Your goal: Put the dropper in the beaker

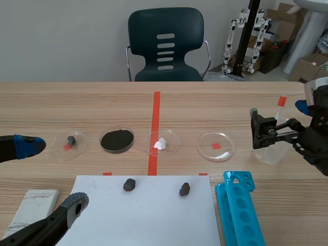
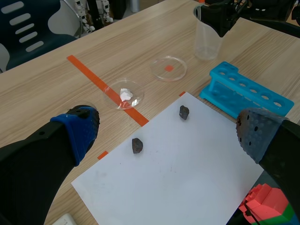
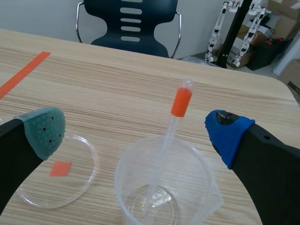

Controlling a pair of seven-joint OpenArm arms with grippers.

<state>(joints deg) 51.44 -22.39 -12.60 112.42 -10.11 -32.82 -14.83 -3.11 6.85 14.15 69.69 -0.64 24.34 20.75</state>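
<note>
Left gripper, scene view (image 1: 51,174): fingers wide apart, holding nothing; far from the beaker (image 1: 269,151), past the whole row of dishes.
Dropper, scene view (image 1: 280,105): standing inside the beaker, tip down, orange-banded top poking above the rim.
Right gripper, scene view (image 1: 279,118): parted, one finger on each side of the beaker, level with the dropper's top.
White sheet, left wrist view (image 2: 187,173): under the left gripper (image 2: 166,136), well short of the beaker (image 2: 206,44).
Blue rack, left wrist view (image 2: 243,91): between sheet and beaker.
Beaker, left wrist view: far ahead of the spread fingers, with the other arm's black finger over its rim.
Beaker, right wrist view (image 3: 201,187): directly below the right gripper (image 3: 137,132), between its fingers.
Dropper, right wrist view (image 3: 180,103): long axis steep, rising from the beaker's floor and leaning toward the far rim, away from the gripper.
Fingers, right wrist view: apart, clear of the stem on both sides, gripping nothing.
Judgement: dropper seemingly placed; right arm by far the nearer; next likely a withdrawal upward and back, without brushing the leaning stem.
</note>
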